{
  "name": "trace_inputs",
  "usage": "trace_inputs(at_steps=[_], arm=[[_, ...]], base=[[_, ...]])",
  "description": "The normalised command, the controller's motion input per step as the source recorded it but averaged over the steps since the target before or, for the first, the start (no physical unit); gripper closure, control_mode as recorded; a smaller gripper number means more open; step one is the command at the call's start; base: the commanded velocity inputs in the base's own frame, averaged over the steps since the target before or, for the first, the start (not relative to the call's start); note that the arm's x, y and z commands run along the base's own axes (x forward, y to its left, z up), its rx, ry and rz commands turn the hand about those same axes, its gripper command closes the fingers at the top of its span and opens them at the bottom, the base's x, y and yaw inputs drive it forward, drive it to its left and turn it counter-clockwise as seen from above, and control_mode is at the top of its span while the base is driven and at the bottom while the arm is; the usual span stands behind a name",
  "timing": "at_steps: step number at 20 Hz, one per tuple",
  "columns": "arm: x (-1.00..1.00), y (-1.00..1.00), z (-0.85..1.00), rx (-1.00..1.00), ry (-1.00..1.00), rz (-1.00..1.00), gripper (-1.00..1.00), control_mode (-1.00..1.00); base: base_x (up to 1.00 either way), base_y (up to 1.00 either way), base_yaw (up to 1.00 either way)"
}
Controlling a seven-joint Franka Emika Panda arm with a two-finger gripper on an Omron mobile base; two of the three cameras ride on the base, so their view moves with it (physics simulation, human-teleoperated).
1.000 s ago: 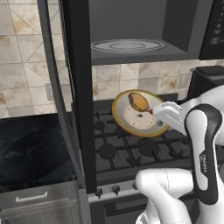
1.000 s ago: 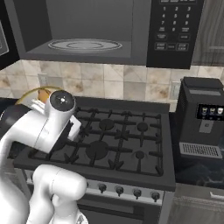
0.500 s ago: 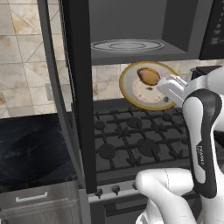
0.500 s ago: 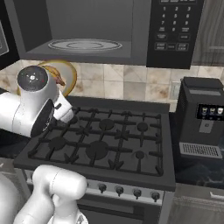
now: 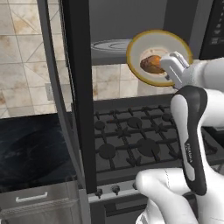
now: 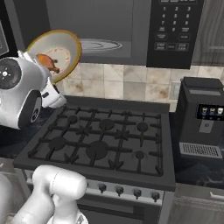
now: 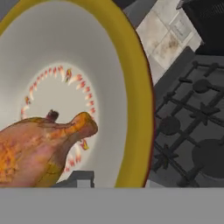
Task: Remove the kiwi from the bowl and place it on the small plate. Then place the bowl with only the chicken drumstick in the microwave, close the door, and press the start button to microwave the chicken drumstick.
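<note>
gripper (image 5: pixel 171 65): fingers clamped on the bowl's rim
bowl (image 5: pixel 148 48): held up, tilted, before the open microwave (image 6: pixel 131 26), above the stove (image 6: pixel 105 140)
chicken drumstick (image 7: pixel 39 148): lies inside the bowl

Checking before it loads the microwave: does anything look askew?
Yes. The bowl, gripped by the tool in front of the open microwave, is tipped steeply, nearly on edge, so the chicken drumstick could slide out.
</note>
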Motion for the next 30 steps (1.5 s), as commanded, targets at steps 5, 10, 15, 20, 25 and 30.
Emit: trace_inputs(at_steps=[5, 10, 15, 20, 25, 30], arm=[[0.09, 0.0, 0.73, 0.14, 0.02, -0.15, 1.0, -1.0], [0.0, 0.0, 0.72, 0.06, 0.22, -0.06, 1.0, -1.0], [0.17, 0.0, 0.45, 0.1, 0.2, 0.0, 1.0, -1.0], [0.42, 0.0, -0.03, 0.11, 0.03, 0.01, 1.0, -1.0], [0.5, 0.0, -0.32, 0.02, -0.06, 0.03, 1.0, -1.0], [0.51, 0.0, -0.44, 0.01, -0.09, 0.02, 1.0, -1.0]], base=[[0.0, 0.0, 0.0], [0.0, 0.0, 0.0], [0.0, 0.0, 0.0], [0.0, 0.0, 0.0], [0.0, 0.0, 0.0], [0.0, 0.0, 0.0]])
